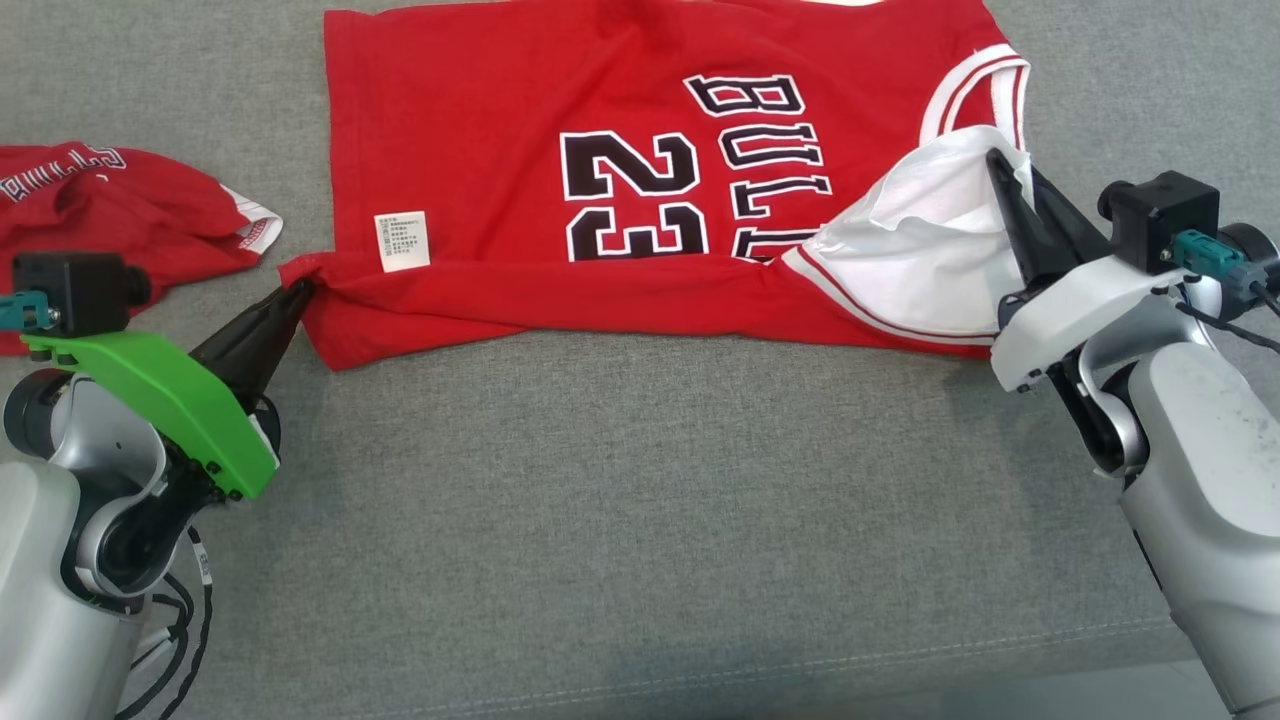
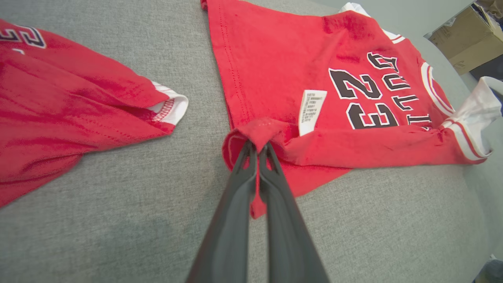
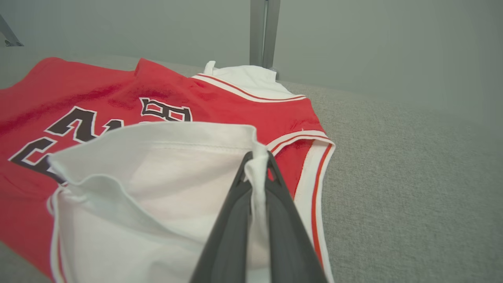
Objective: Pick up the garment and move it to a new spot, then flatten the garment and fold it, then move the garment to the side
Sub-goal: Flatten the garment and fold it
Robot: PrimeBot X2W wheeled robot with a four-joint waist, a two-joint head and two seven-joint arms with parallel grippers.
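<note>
Toward the far edge of the grey couch (image 1: 640, 520), the red jersey (image 1: 480, 150) lies long from side to side, with the left gripper (image 1: 298, 295) pinched tight on its hem corner and the right gripper (image 1: 1000, 165) pinched tight on its white arm-hole part, one at each end.

Two red jerseys (image 1: 640, 200) (image 1: 110, 210), two grippers (image 1: 298, 293) (image 1: 993, 158), one care label (image 1: 402, 241), one cardboard box (image 2: 463, 37), one grey cushion (image 1: 640, 500)
</note>
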